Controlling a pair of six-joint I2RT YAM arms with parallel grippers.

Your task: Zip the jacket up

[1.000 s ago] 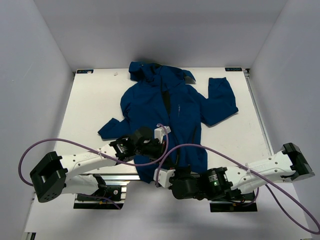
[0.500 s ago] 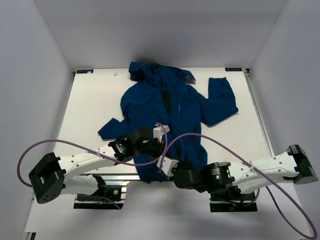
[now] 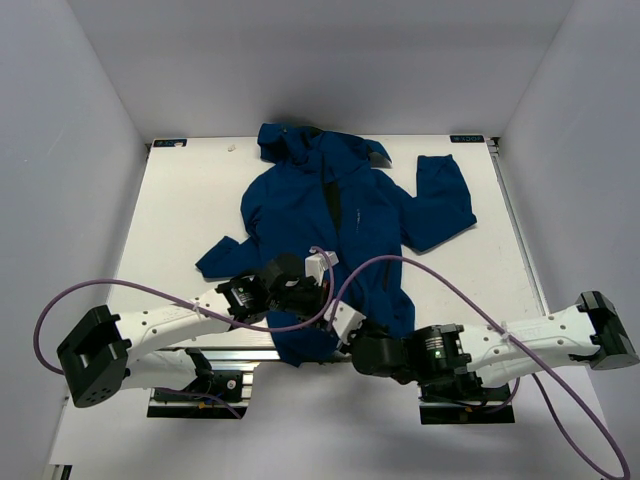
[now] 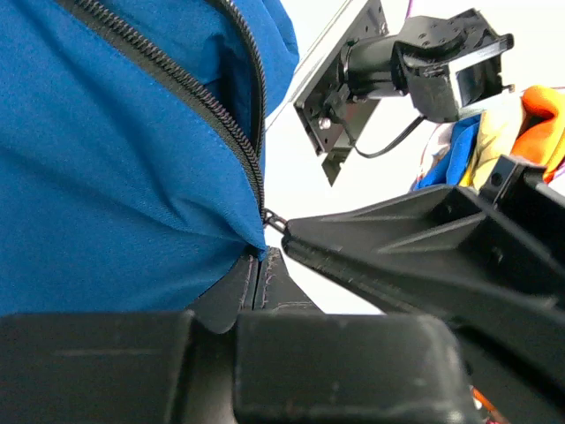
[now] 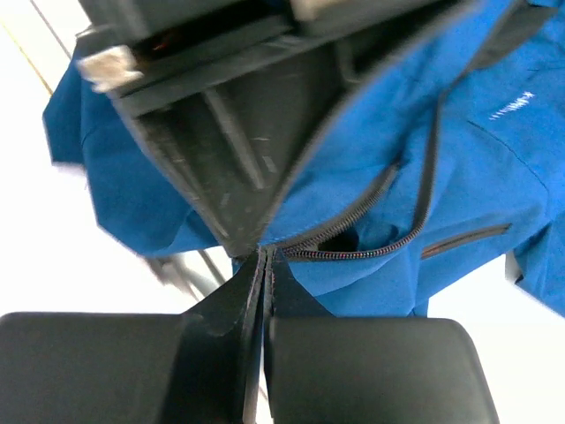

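The dark blue jacket (image 3: 300, 210) lies spread on the table, hood at the far end, front zipper open. My left gripper (image 3: 318, 298) is shut on the hem fabric (image 4: 221, 243) at the bottom of the zipper teeth (image 4: 190, 93). My right gripper (image 3: 335, 312) meets it from the near right, and its black finger (image 4: 397, 238) touches a small metal zipper piece (image 4: 274, 219). In the right wrist view the right gripper (image 5: 267, 258) is shut where the two zipper tracks (image 5: 353, 234) come together. The left finger (image 5: 256, 159) hangs just above.
The white table (image 3: 180, 220) ends right below the hem, with the arm mounts (image 3: 200, 385) under the edge. Purple cables (image 3: 150, 290) loop over both arms. White walls close in three sides. A bracket with a black device (image 4: 415, 62) shows beyond the edge.
My right arm has turned its gripper at the hem beside the left one, and its jaws have stayed shut. The left arm has stayed put.
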